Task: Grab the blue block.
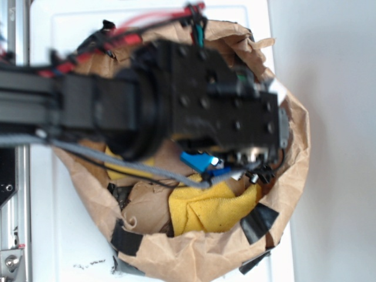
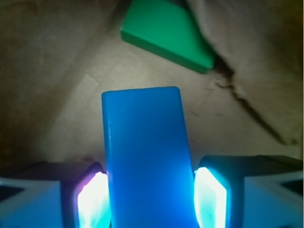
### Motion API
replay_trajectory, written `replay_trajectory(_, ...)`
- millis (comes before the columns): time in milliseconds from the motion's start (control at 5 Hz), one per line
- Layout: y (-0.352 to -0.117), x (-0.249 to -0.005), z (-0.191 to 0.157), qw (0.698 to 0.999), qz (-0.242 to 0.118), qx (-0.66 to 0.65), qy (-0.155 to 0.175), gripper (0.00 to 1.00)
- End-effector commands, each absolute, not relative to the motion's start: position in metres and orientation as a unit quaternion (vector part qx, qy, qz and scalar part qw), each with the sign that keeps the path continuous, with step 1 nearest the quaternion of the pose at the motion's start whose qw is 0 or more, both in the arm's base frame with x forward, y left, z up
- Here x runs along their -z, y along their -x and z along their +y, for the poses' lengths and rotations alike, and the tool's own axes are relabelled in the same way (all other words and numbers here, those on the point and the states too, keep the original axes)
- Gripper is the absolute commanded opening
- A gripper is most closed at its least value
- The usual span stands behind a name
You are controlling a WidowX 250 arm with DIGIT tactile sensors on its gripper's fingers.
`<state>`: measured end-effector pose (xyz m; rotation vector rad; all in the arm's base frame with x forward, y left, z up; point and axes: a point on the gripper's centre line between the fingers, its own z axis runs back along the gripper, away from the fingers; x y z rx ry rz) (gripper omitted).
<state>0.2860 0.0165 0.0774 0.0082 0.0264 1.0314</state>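
In the wrist view, the gripper is pinching the flat bright blue rectangular block, a glowing pad pressing each long side; the block's near end is running off the frame at 6 o'clock. A flat green block, cropped at 12 o'clock, is lying on crumpled brown paper. From the exterior, the black arm is hiding most of the block.

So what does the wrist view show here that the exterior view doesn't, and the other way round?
Only the wrist view shows the green block lying on brown paper beyond the gripper, and the two glowing finger pads flanking the blue block on both sides. Only the exterior view shows the arm over the crumpled paper bag, the yellow cloth inside it and the white tabletop. Both show the blue block at the gripper and the brown paper.
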Motion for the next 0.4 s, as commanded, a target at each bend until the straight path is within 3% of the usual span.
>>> replay_trajectory(0, -0.269, -0.136, 0.029, 0.875, -0.019, -0.484, 0.032, 0.00)
replay_trajectory(200, -0.250, -0.159, 0.028, 0.882, -0.056, -0.466, 0.040, 0.00)
